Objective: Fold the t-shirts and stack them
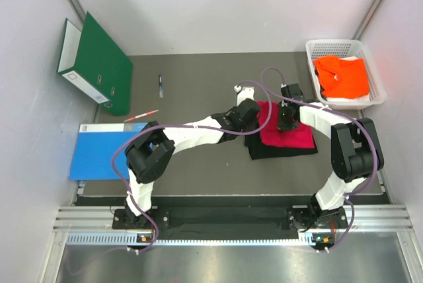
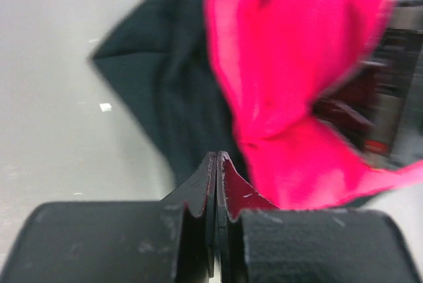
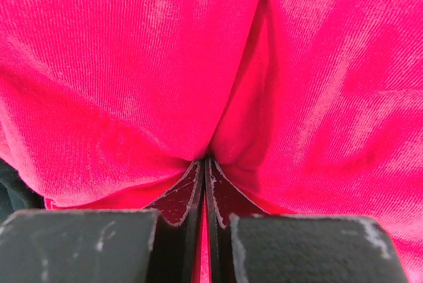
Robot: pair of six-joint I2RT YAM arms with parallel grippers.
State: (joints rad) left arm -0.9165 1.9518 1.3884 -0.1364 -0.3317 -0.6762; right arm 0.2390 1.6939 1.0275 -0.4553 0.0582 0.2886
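The crimson red t-shirt (image 1: 297, 134) lies bunched on the black t-shirt (image 1: 261, 149) at the table's middle right. My right gripper (image 1: 285, 123) is above the red shirt and shut on a pinched fold of it (image 3: 132, 65); the cloth puckers into its tips (image 3: 206, 159). My left gripper (image 1: 254, 110) is at the shirts' left edge. In the left wrist view its jaws (image 2: 217, 155) are shut, with no cloth seen between them, over the black shirt (image 2: 165, 78) and beside the raised red cloth (image 2: 284, 65). The bright orange t-shirt (image 1: 342, 76) lies in the basket.
A white basket (image 1: 378, 92) stands at the back right. A green binder (image 1: 99, 65) stands at the back left, with a flat blue sheet (image 1: 99, 152) in front of it. A dark pen (image 1: 160, 86) and a red pen (image 1: 141, 116) lie near the binder.
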